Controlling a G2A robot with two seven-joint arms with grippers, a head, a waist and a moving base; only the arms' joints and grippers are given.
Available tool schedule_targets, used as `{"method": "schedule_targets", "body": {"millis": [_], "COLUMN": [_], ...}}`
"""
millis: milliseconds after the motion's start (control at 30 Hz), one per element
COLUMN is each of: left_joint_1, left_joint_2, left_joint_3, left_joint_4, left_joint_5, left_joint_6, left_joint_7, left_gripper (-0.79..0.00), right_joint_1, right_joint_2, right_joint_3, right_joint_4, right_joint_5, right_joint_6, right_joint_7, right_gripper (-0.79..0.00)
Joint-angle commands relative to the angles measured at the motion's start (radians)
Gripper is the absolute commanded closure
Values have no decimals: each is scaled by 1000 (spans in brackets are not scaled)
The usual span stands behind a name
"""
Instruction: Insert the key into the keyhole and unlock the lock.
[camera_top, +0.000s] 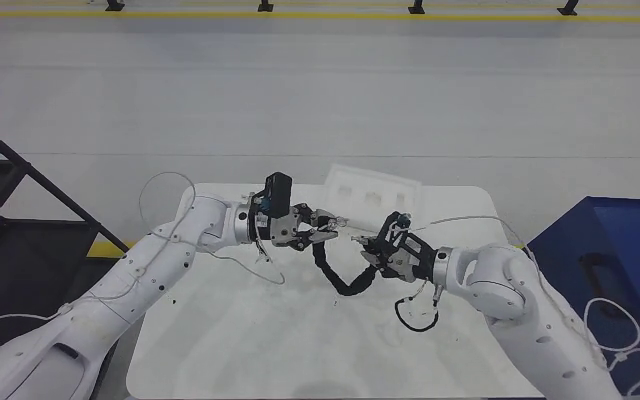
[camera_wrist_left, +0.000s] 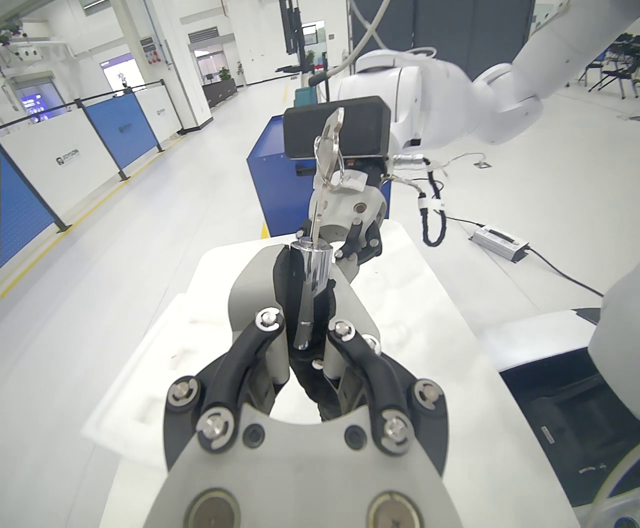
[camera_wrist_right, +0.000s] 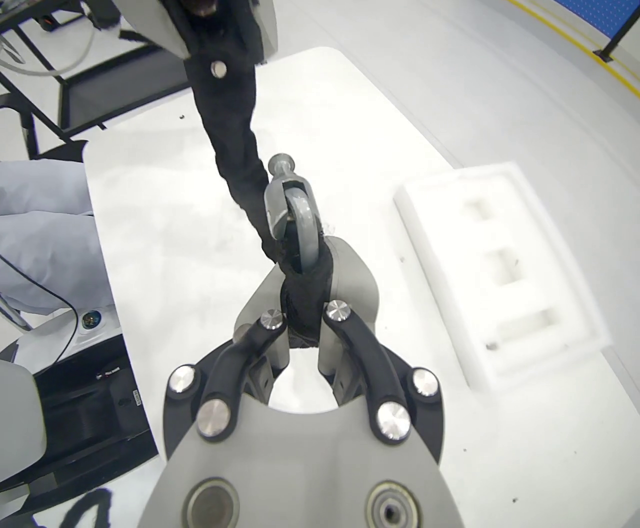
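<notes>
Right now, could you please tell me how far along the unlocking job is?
Done: the key sits in the lock cylinder, clamped in the left gripper. In hand: the right gripper grips the chain, whose pin end hangs free of the cylinder. Left: little, it seems; I cannot confirm the key was turned.

A logo with a short word is printed on a white barrier panel (camera_wrist_left: 70, 157), and it is repeated on the blue panel (camera_wrist_left: 125, 128) beside it. Nothing can be read on the white tag (camera_wrist_left: 356, 181) by the key (camera_wrist_left: 325, 150).
</notes>
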Motion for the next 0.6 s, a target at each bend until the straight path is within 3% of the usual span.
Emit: {"method": "schedule_targets", "body": {"millis": [0, 100, 300, 567], "left_joint_1": [3, 5, 2, -22], "left_joint_2": [-4, -13, -42, -87], "left_joint_3": [-5, -1, 32, 99], "left_joint_4": [19, 46, 123, 204], "left_joint_5": [26, 87, 179, 296], "left_joint_6": [29, 87, 103, 39], "left_joint_7": [-16, -54, -57, -81], "left_gripper": [0, 0, 0, 0], "right_joint_1": [16, 49, 108, 143], "right_joint_2": [0, -3, -15, -22], "right_joint_3": [-4, -23, -82, -121], "right_joint_4": [15, 45, 130, 175], "right_joint_5": [-2, -21, -28, 18], "right_joint_6": [13, 36, 75, 47], "right_joint_7": [38, 100, 186, 250], "right_gripper": [0, -15, -62, -406]}}
